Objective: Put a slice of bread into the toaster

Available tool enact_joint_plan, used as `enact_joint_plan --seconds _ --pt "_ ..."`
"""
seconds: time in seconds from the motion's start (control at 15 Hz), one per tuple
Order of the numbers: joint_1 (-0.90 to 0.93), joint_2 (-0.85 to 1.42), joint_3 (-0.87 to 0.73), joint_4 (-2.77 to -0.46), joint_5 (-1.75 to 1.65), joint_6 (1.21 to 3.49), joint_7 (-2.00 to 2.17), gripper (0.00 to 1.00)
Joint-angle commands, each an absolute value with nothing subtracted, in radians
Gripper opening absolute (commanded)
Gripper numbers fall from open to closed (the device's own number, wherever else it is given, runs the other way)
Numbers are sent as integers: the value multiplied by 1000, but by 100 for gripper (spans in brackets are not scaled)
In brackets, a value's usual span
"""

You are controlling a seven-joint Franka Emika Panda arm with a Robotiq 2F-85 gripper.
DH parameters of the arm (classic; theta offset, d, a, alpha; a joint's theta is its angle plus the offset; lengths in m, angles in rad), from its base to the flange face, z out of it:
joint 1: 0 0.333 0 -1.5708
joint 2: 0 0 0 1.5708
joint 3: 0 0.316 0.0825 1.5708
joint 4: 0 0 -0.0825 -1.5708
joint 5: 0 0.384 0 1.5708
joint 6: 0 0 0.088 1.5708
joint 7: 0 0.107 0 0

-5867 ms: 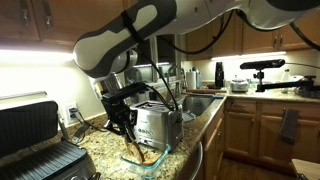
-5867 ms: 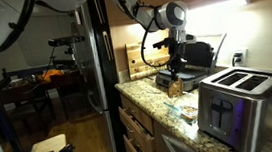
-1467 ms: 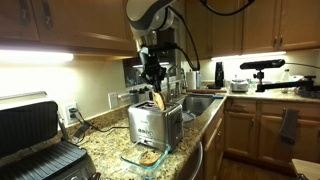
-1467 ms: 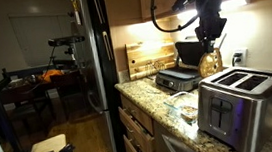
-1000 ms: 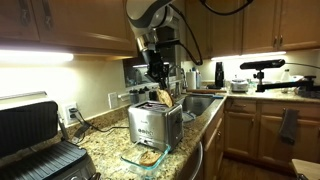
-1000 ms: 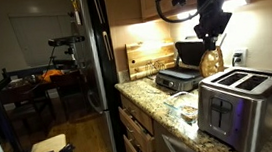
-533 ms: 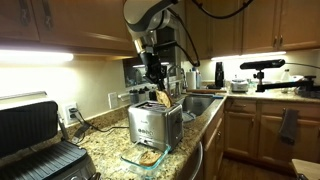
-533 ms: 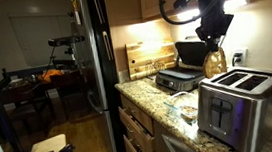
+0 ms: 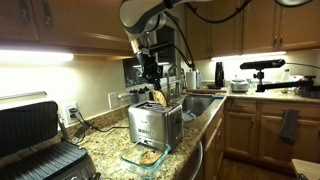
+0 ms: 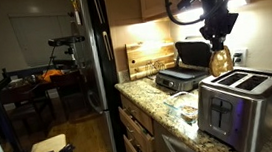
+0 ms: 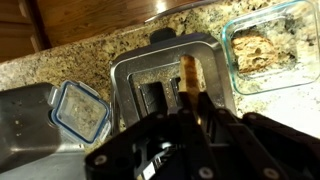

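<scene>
My gripper [image 9: 152, 84] is shut on a tan slice of bread [image 9: 158, 98] and holds it upright just above the top slots of the steel toaster [image 9: 155, 124]. In an exterior view the gripper [image 10: 219, 40] hangs over the toaster [image 10: 239, 101] with the slice [image 10: 221, 60] below it. In the wrist view the slice [image 11: 188, 74] shows edge-on between the dark fingers [image 11: 190, 105], right over the toaster [image 11: 160, 75].
A glass container [image 9: 146, 156] with more bread lies in front of the toaster; it also shows in the wrist view [image 11: 275, 45]. A clear lid with a blue seal lies on the other side of the toaster. A black contact grill [image 9: 35, 140] stands on the granite counter [image 9: 105, 150]. A sink [image 9: 200, 103] is behind.
The gripper has carried the slice sideways and higher, over the toaster's top. It had lifted it earlier from the glass container.
</scene>
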State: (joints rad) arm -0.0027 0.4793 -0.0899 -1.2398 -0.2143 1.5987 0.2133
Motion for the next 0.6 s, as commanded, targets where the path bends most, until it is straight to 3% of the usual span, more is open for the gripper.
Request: enact_joint_plan --seconds 0.0,0.53 --pt "1 519 -95 -1177 -237 1578 199 7" --pt "0 591 -97 -1097 -235 1566 185 7"
